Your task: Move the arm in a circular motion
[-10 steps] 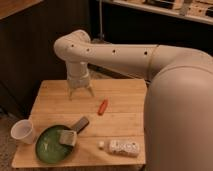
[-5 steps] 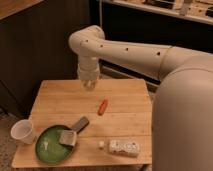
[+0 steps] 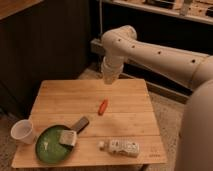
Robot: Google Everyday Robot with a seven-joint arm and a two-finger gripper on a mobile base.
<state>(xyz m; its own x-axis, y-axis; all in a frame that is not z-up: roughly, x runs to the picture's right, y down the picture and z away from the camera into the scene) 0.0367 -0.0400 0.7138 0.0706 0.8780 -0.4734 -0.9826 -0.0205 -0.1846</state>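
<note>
My white arm (image 3: 150, 50) reaches in from the right and bends down over the far side of the wooden table (image 3: 60, 95). The gripper (image 3: 108, 80) hangs pointing down above the table's back edge, near its middle. It holds nothing that I can see. A small red-orange carrot-like item (image 3: 102, 106) lies on the table in front of and below the gripper.
A white cup (image 3: 23, 132) stands at the front left. A green plate (image 3: 47, 146) holds a sponge-like block (image 3: 67, 138), with a dark handle (image 3: 80, 124) beside it. A white bottle (image 3: 120, 147) lies on its side at the front. Dark shelving stands behind.
The arm has swung to the right: the gripper went from over the table's back left to above the back edge near the middle.
</note>
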